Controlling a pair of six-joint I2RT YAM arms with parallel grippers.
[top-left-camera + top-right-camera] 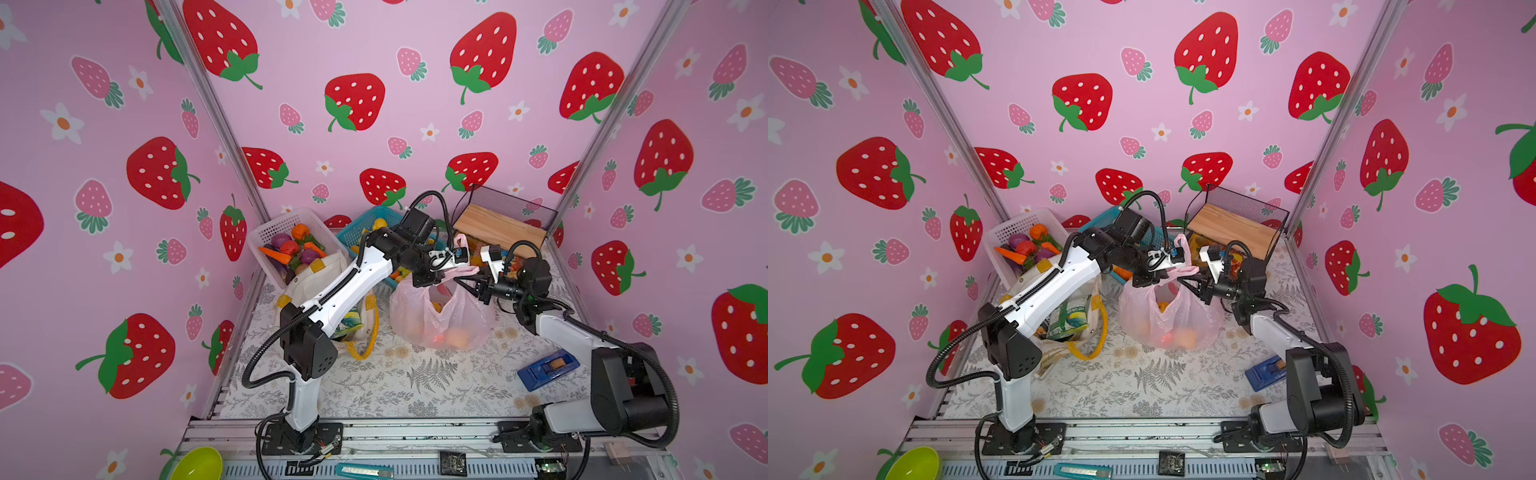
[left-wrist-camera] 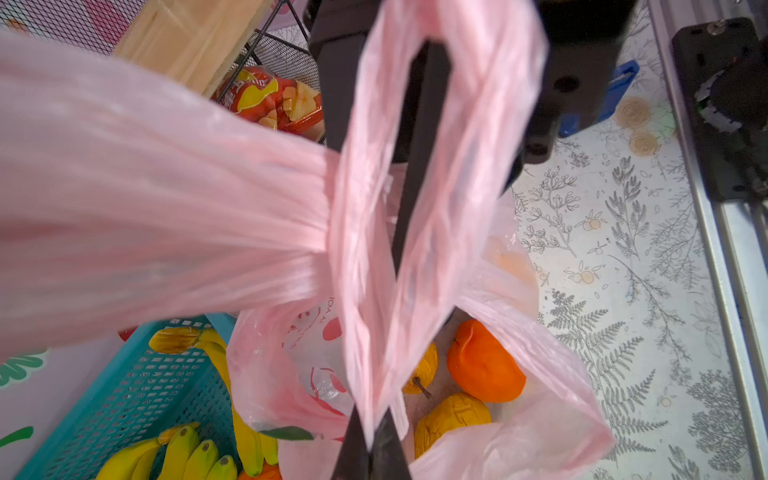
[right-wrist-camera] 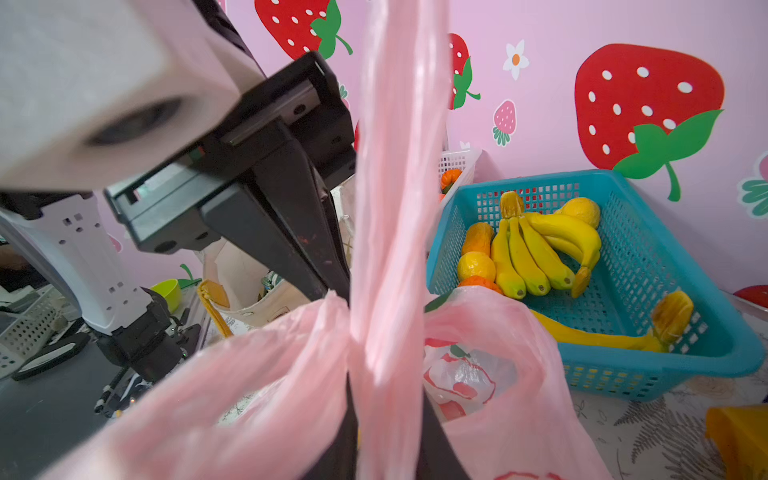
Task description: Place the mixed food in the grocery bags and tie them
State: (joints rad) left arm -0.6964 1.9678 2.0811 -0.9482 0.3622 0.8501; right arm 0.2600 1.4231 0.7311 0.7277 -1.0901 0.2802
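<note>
- Roughly, the filling looks done and I am in the tying step. I place everything off the pink bag (image 1: 440, 320).
- Tote (image 1: 308, 279): just left of the bag, with packets inside. Its yellow handles hang loose, so I judge it not yet tied.
- Left claw (image 2: 370, 446): above the bag's mouth, toward its left. It is pinched fully shut on the end of a handle loop (image 2: 361, 249).
- Right claw (image 3: 390, 436): above the mouth, toward the bag's right, facing the left one. Its jaws stand a little apart on either side of a handle strip (image 3: 395, 187). I cannot tell whether they bite it or only straddle it, nor whether it belongs to that same loop.
- Crossing (image 3: 353, 332): a second band of handle wraps round the upright one directly above the mouth, between the two claws.
  - The strip's long axis runs straight out from between the right jaws, so that arm is the one placed to draw it.
  - I judge that pulling away from the bag's middle would snug the wrap, given a firm bite first.
- Orange (image 2: 484, 365): at the bottom of the bag, among yellow fruit.
</note>
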